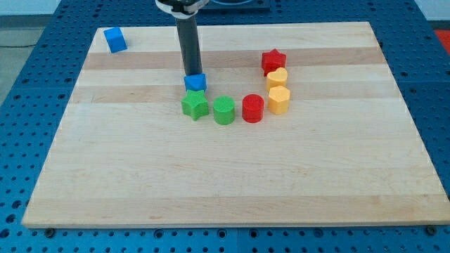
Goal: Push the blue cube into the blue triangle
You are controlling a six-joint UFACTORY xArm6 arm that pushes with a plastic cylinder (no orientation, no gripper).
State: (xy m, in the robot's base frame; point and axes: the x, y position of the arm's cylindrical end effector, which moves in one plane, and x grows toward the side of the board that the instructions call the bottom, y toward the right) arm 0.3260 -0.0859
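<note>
The blue cube (114, 39) sits alone at the view's top left corner of the wooden board (140, 176). The smaller blue block (195, 82), which looks like the triangle, lies near the board's middle top, touching the green star (195, 105) just below it. My tip (190, 73) is at the upper edge of this small blue block, touching or almost touching it. The tip is far to the right of and below the blue cube.
A curved row of blocks runs to the right of the green star: a green cylinder (224, 110), a red cylinder (252, 108), a yellow hexagon (279, 100), another yellow block (277, 78) and a red star (273, 61).
</note>
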